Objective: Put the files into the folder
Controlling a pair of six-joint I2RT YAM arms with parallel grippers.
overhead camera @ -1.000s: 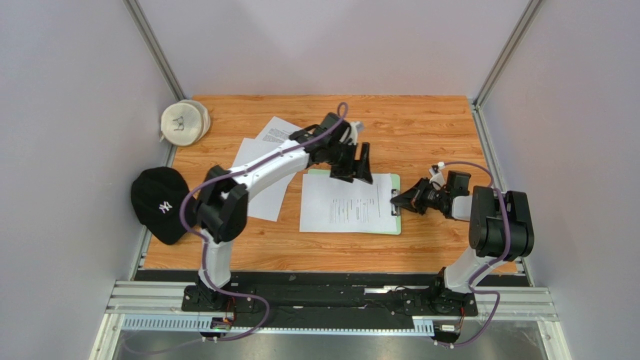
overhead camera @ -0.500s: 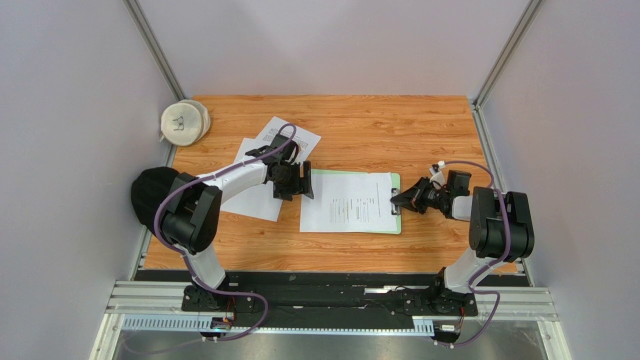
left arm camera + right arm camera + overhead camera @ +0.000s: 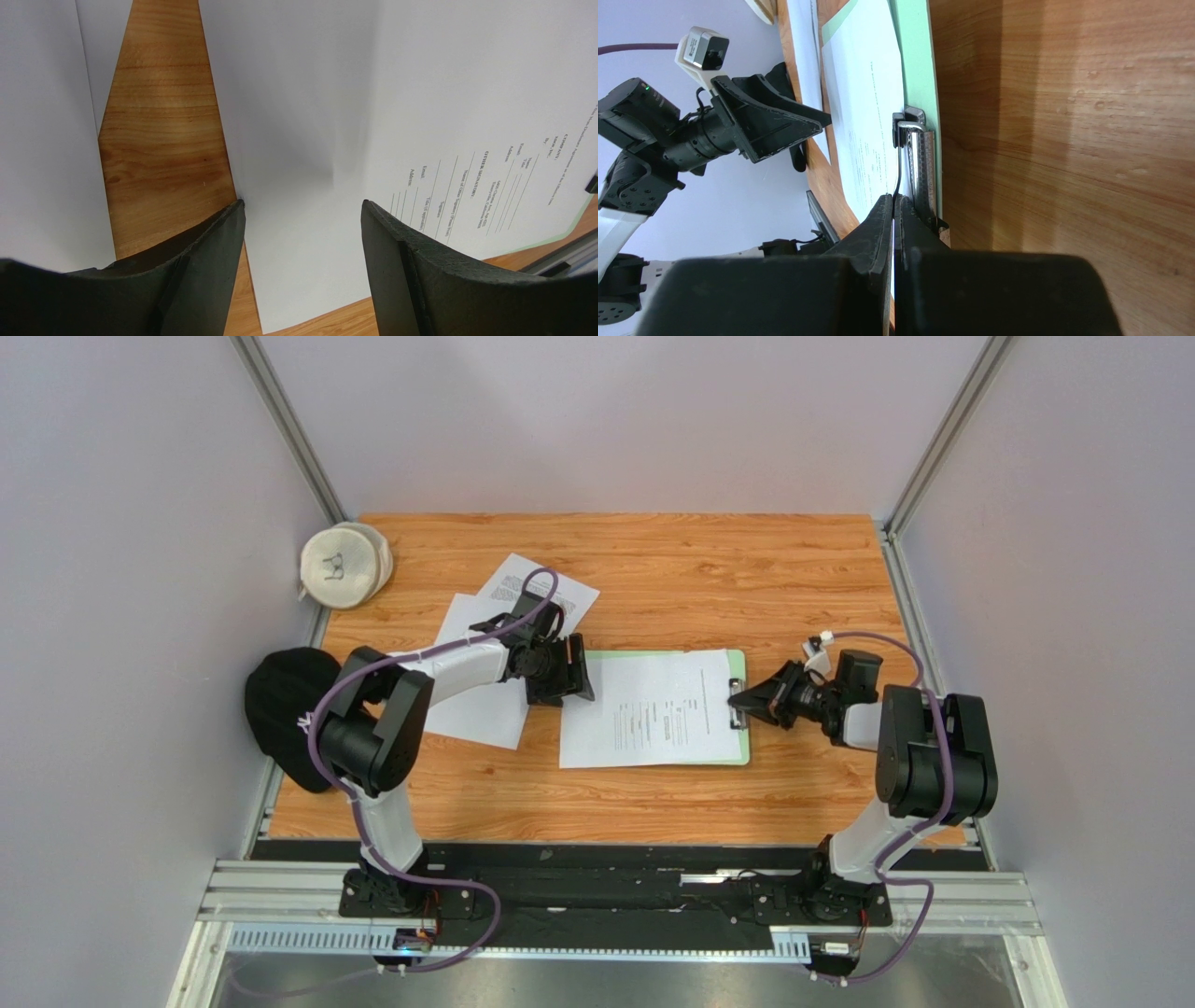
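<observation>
The pale green folder (image 3: 739,739) lies mid-table with a printed white file (image 3: 648,711) on it. The sheet's left part overhangs onto the wood. My left gripper (image 3: 564,676) is open, low over that sheet's left edge (image 3: 316,140), one finger on each side of the edge. My right gripper (image 3: 741,699) is shut on the thin wire handle of the folder's metal clip (image 3: 917,157) at its right short edge. Two more files (image 3: 484,637) lie on the table left of the folder, partly under the left arm.
A black cap (image 3: 288,714) lies at the table's left edge. A white round cap (image 3: 344,564) sits in the far left corner. Grey walls and metal posts close in both sides. A black rail runs along the near edge.
My left gripper swung from over the folder's far edge to the sheet's left edge. The right gripper, folder and sheet shifted slightly towards the far side.
</observation>
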